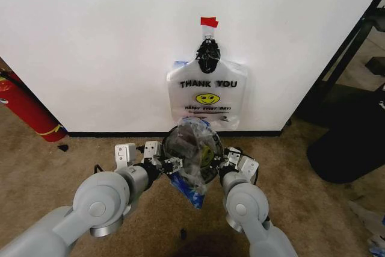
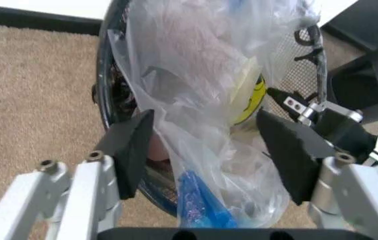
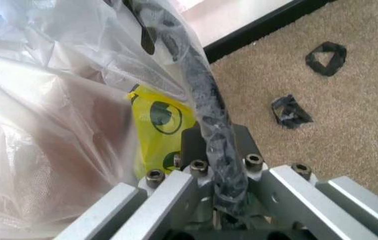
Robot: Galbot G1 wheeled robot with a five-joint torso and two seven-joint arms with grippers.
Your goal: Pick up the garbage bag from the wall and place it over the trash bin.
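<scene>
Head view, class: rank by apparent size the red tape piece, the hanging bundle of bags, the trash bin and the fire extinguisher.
1. Hanging bundle of bags.
2 and 3. Trash bin and fire extinguisher: unsure, both partly hidden or cut off.
4. Red tape piece, smallest.

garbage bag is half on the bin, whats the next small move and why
Probably the left claw should close on the garbage bag and draw it over the near rim of the trash bin. It is open with loose plastic between its fingers, while the right claw is shut on bag and rim opposite.
</scene>
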